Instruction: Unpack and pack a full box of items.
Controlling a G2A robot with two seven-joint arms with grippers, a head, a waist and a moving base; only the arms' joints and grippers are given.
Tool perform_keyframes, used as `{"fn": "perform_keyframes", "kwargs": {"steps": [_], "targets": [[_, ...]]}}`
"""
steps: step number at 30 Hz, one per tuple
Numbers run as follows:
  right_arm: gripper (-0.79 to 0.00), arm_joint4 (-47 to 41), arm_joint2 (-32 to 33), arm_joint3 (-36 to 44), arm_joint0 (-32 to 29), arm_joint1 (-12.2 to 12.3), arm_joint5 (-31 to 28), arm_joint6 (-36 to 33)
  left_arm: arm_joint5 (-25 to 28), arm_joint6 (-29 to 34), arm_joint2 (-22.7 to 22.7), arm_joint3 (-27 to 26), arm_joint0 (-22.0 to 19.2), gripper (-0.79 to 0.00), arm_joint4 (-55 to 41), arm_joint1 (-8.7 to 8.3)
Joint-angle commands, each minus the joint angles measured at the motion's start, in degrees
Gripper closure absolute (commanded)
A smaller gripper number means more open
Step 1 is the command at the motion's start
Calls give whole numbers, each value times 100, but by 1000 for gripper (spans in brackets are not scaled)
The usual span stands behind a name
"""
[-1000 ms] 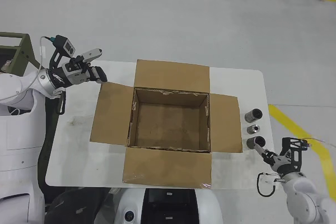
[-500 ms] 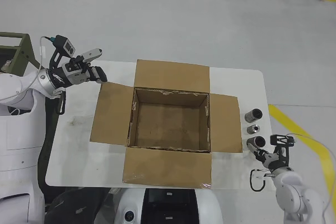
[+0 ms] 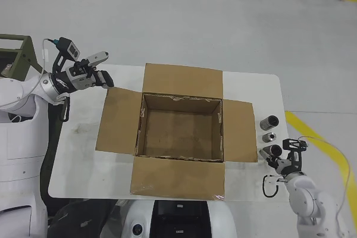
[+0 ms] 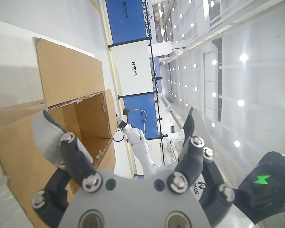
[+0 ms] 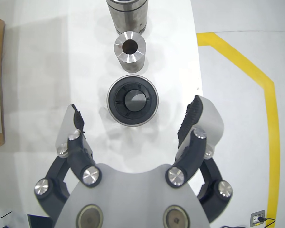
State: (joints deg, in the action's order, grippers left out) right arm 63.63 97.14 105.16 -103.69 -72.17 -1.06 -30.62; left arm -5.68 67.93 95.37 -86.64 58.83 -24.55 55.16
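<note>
Right of the box [image 3: 181, 80], right gripper [image 5: 134, 113] agape at nearest cylinder [image 5: 132, 100] — left gripper [image 3: 103, 69] spread too

One cardboard box [image 3: 181, 80] is pictured on one white table [image 3: 77, 149]. Beside it, three metal pieces are counted in a single row: one steel bushing [image 5: 130, 54], flanked by two black-lined bearings (a long bearing [image 5: 125, 5] and a second bearing [image 5: 132, 100]).

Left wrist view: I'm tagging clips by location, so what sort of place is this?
Probably a large industrial hall or robot test floor. It has a high roof with rows of round ceiling lights, blue and white partition panels, and a yellow floor line painted beside the white table.
</note>
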Motion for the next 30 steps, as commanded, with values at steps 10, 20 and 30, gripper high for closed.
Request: {"fn": "perform_keyframes", "kwargs": {"steps": [10, 20, 30], "targets": [[-311, 84, -50, -114, 181, 22, 29, -205, 0, 0, 0, 0, 0, -785, 0, 0], [-83, 84, -42, -55, 167, 37, 22, -213, 0, 0, 0, 0, 0, -785, 0, 0], [0, -125, 98, 156, 0, 55, -92, -166, 0, 0, 0, 0, 0, -785, 0, 0]]}}
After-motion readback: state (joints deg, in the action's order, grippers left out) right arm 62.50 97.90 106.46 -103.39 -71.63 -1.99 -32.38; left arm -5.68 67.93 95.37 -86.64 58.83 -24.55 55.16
